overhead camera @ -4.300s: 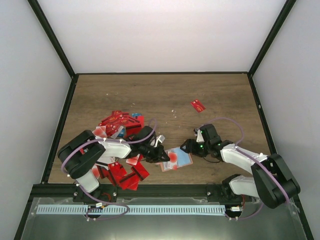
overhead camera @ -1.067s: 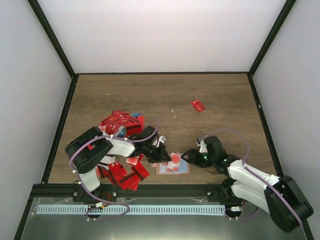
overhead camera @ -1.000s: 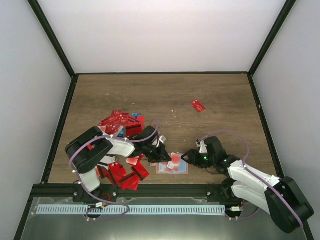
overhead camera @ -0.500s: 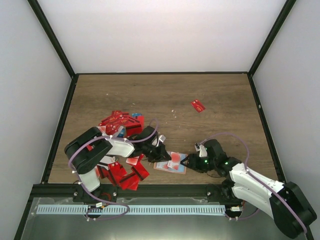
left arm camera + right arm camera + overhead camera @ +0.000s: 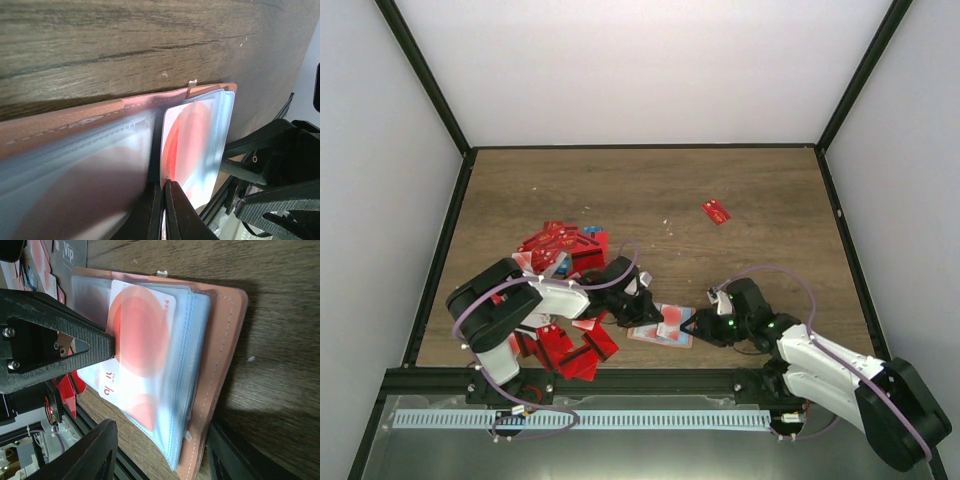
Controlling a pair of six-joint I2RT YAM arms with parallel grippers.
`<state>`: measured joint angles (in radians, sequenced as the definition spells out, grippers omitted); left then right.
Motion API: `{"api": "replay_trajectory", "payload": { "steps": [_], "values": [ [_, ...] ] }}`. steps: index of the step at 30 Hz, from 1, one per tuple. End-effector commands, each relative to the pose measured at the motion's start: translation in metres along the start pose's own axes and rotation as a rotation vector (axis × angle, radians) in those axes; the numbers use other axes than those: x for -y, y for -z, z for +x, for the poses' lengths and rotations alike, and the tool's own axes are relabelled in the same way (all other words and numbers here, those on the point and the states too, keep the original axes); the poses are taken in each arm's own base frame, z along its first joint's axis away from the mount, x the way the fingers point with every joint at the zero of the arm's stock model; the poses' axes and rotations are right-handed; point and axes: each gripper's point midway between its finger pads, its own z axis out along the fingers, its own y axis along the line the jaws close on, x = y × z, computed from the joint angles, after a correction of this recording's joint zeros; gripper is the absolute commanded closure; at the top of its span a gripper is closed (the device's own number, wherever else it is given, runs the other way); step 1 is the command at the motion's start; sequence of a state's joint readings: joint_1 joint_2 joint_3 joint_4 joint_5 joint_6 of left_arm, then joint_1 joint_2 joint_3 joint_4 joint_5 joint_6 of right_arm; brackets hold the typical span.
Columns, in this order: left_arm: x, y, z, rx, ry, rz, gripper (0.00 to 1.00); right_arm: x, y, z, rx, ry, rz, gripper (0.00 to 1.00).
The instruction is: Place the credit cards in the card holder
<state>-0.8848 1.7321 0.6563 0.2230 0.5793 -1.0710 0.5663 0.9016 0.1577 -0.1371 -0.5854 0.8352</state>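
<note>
The card holder [image 5: 667, 327] lies open on the table near the front, with a salmon-tan cover [image 5: 222, 355] and clear blue sleeves. My left gripper [image 5: 645, 312] is shut on a pale credit card with a red circle [image 5: 192, 135]. That card sits partly inside a sleeve, as the right wrist view [image 5: 142, 335] also shows. My right gripper [image 5: 694, 327] is open, and its jaws stand wide on either side of the holder's near end [image 5: 160, 460]. Many red credit cards [image 5: 560, 248] are piled to the left.
More red cards [image 5: 568, 345] lie by the left arm's base near the front rail. A single red card [image 5: 716, 211] lies far right of centre. The black frame rail [image 5: 640, 378] runs just in front of the holder.
Over the last four seconds the holder shifted nearer the front edge and turned a little. My right gripper moved along beside it. My left gripper still pinches the pale card.
</note>
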Motion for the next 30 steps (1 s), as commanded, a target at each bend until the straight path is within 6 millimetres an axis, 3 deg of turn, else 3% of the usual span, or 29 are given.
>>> {"api": "replay_trajectory", "payload": {
  "steps": [1,15,30],
  "values": [
    [-0.016,-0.003,0.005,0.024,0.041,-0.083,0.96,0.018,-0.005,0.014,-0.047,-0.049,0.057,0.49],
    [-0.01,-0.011,0.011,0.019,0.049,-0.089,0.96,0.012,-0.007,0.005,-0.031,-0.038,0.051,0.49],
    [-0.005,-0.009,0.017,0.022,0.026,-0.132,0.79,0.009,-0.005,-0.004,-0.001,-0.013,0.066,0.49]
  ]
}}
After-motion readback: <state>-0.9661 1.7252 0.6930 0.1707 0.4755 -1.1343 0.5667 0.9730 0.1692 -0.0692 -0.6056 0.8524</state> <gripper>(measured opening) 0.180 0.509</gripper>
